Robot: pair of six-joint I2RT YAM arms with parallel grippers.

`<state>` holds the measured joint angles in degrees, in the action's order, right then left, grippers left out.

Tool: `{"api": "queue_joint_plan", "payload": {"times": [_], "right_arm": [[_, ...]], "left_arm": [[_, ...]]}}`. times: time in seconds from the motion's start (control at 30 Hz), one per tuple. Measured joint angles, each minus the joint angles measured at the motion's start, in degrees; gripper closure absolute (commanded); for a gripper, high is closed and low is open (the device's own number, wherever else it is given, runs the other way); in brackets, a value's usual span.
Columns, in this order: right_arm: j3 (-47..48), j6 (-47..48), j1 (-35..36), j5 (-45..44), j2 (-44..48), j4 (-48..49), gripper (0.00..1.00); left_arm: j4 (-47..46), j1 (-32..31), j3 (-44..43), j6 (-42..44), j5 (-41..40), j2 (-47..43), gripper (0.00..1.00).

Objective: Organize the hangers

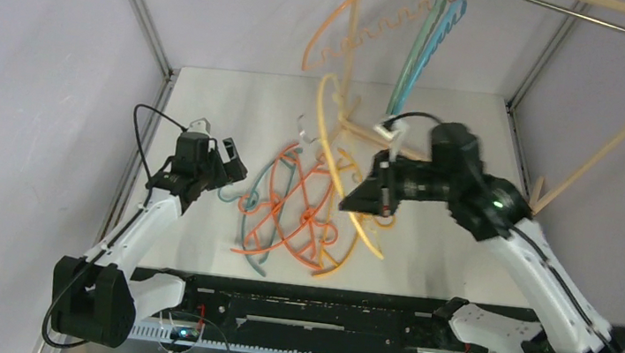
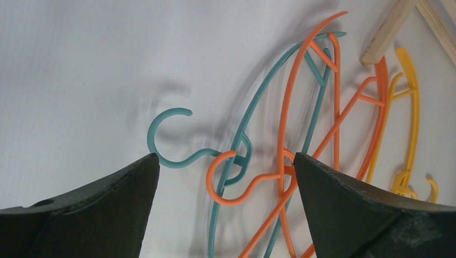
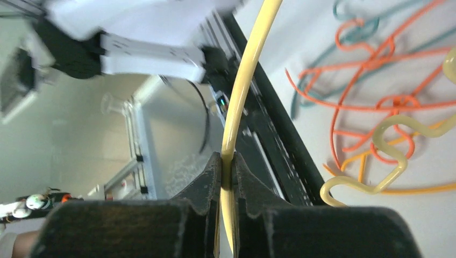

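Your right gripper [image 3: 227, 161] is pinching the pale yellow hanger [image 3: 244, 80] above the table [image 1: 211, 103]; your left gripper [image 2: 226, 157] is hovering spread wide over the teal hook [image 2: 151, 134] in the tangled pile [image 1: 291, 214].

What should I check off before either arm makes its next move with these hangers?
1. Right hand grip on the pale yellow hanger: ok, shut on its bar.
2. Held hanger clear of the pile on the table: cannot tell; they overlap in both the top and right wrist views.
3. Left hand open and empty: ok.
4. Single hanger lined up for the left hand: not ok; the teal hook and orange hook cross each other there.
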<state>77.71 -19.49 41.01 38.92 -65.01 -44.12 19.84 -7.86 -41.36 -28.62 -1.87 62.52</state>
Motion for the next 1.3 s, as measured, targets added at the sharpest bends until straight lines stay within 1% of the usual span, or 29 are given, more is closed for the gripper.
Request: {"api": "queue_joint_plan", "payload": {"times": [0.13,0.27,0.37,0.47,0.73,0.9,1.13,1.3], "right_arm": [[4.66,-2.86,-8.35,4.94,9.11,1.64,1.0],[7.3,-6.36,-15.93,7.17,16.24,5.66,1.0],[8.72,-7.98,-20.13,8.17,19.34,7.19,0.99],[8.92,-8.83,-24.28,8.26,20.09,7.34,0.99],[4.0,-14.01,-36.98,9.2,17.07,9.14,1.0],[2.4,-16.5,-40.13,9.18,13.27,11.21,1.0],[2.29,-23.04,-46.21,9.03,4.57,25.81,1.0],[5.44,-25.11,-48.85,7.89,-3.72,32.24,1.0]], "left_arm": [[0.07,-0.28,-0.96,0.02,-0.04,1.03,0.01],[0.11,-1.03,-3.32,0.07,-0.04,3.1,0.01],[-0.02,-1.79,-4.83,0.09,0.0,4.35,0.01],[-0.13,-2.45,-5.33,0.11,0.13,5.27,0.0],[0.07,-3.17,-6.03,0.33,0.44,7.32,0.01],[-0.46,-3.28,-8.35,0.63,0.81,8.17,0.0],[-1.16,-3.28,-10.29,1.46,2.36,11.32,0.01],[-0.57,-3.28,-12.15,2.32,2.78,13.49,0.01]]}}
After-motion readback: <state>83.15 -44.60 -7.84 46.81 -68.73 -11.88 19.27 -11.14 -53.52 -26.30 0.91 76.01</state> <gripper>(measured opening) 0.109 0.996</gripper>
